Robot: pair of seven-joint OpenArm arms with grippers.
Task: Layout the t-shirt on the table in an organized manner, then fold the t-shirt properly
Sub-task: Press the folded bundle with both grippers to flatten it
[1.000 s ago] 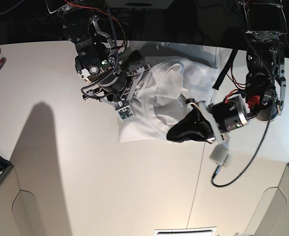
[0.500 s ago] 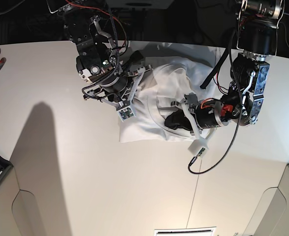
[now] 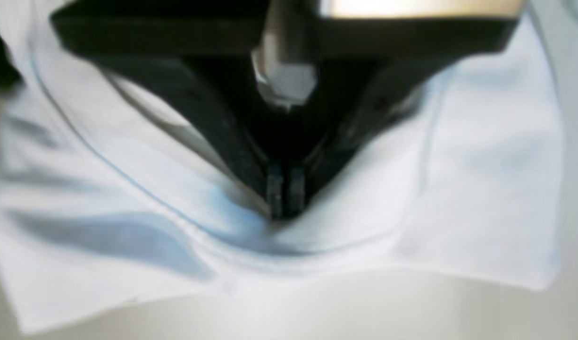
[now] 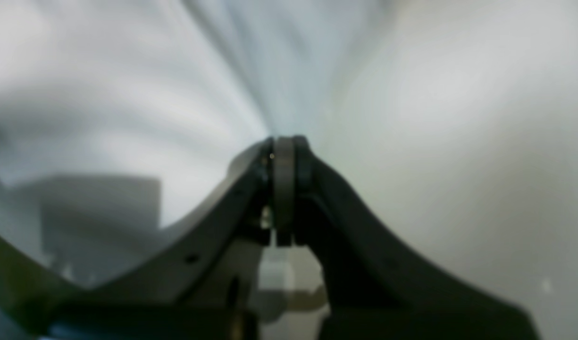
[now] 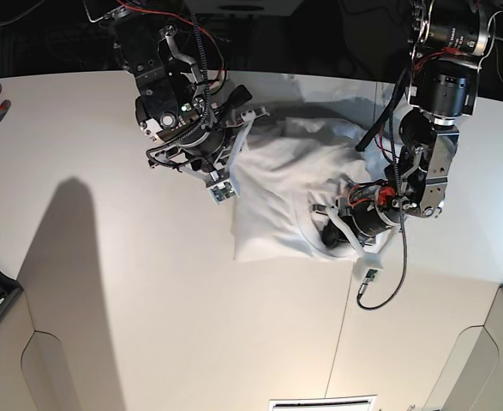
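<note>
T-shirt (image 5: 277, 193) bunched narrower than before; left gripper (image 3: 285, 196), right gripper (image 4: 283, 156) both pinch cloth; table (image 5: 148, 325) bare around

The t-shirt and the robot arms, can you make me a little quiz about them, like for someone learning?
1. True or false: the t-shirt lies spread flat and smooth on the table.
2. What is the left gripper doing? A) hanging open above the cloth B) shut on the t-shirt C) resting on bare table
3. Fill in: in the right wrist view, the right gripper is shut with white ____ bunched at its tips.

Key: 1 false, it is bunched and wrinkled; 2 B; 3 cloth.
</note>
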